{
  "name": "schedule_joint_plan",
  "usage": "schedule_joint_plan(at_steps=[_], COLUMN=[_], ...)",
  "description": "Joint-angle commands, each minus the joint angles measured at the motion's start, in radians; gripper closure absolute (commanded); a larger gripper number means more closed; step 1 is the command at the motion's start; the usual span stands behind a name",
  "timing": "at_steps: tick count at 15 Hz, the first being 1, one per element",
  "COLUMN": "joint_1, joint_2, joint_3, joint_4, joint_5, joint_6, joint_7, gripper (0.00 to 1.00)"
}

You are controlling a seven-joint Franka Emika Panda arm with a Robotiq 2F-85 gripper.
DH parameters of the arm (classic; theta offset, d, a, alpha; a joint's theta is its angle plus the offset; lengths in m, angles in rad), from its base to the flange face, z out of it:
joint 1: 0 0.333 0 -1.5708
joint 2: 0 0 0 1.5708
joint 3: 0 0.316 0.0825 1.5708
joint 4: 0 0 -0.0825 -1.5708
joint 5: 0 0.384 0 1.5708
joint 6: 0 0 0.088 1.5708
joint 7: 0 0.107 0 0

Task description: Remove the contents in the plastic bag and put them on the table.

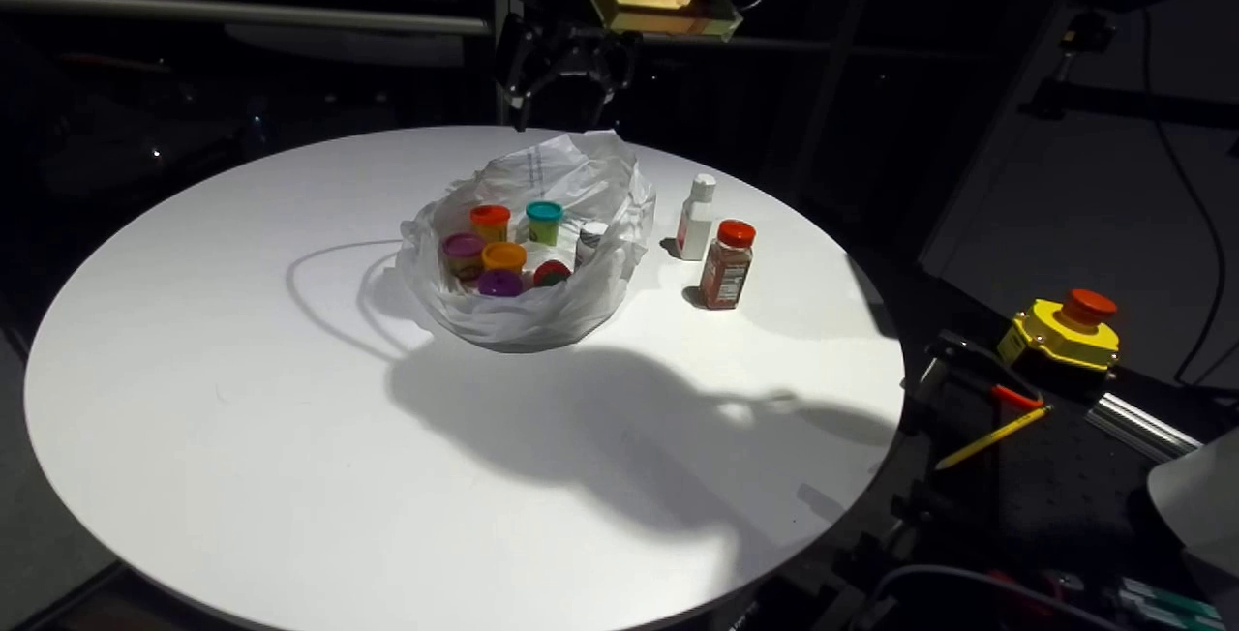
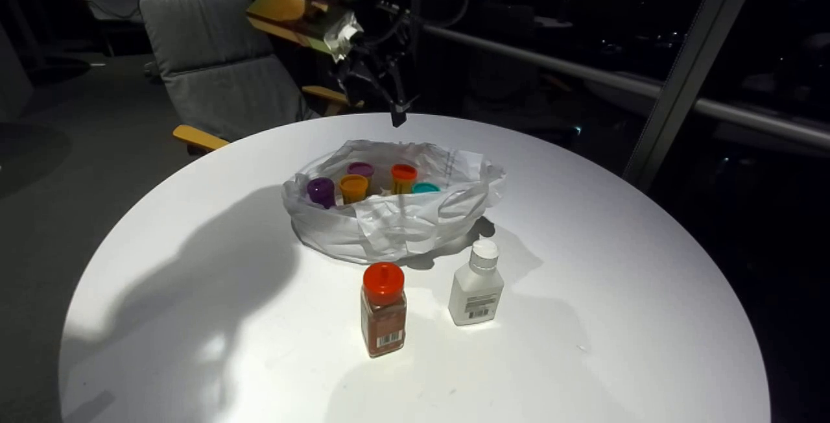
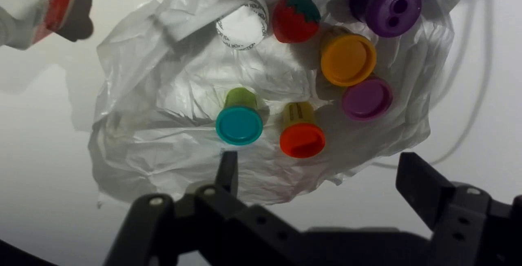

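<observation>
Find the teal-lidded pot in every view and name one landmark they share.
In an exterior view: teal-lidded pot, slightly left and above centre.
In an exterior view: teal-lidded pot, central, mostly hidden by the plastic bag.
Wrist view: teal-lidded pot, left of centre.
Landmark: orange-red-lidded pot, left of it in both exterior views, right in the wrist view.

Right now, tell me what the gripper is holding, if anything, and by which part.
Nothing is held; the gripper hangs open and empty, clear of the plastic bag.

Dim office-like lab, probably.
Armchair (image 2: 214, 66) and red-buttoned yellow box (image 1: 1060, 336), both beyond the edge of the table (image 1: 242, 447).
</observation>
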Motion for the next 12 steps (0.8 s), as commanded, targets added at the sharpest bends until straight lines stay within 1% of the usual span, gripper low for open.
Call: schedule_joint_plan(at_steps=[1,4,7,9,12], joint_1=[0.047,0.091,0.104,0.083,0.011], joint_2=[0.135,0.203,0.231,0.234,0.218], joint_3=[-0.041,-0.101,-0.144,-0.140,-0.072], joint_4=[0.133,0.186,0.197,0.189,0.153], joint_5=[-0.074,-0.142,-0.159,-0.135,-0.065], joint_6=[-0.014,-0.014,-0.017,-0.026,-0.039], joint_7=[-0.038,-0.025,-0.024,-0.049,-0.152], gripper=[0.00,0.00,0.00,0.00,0.00])
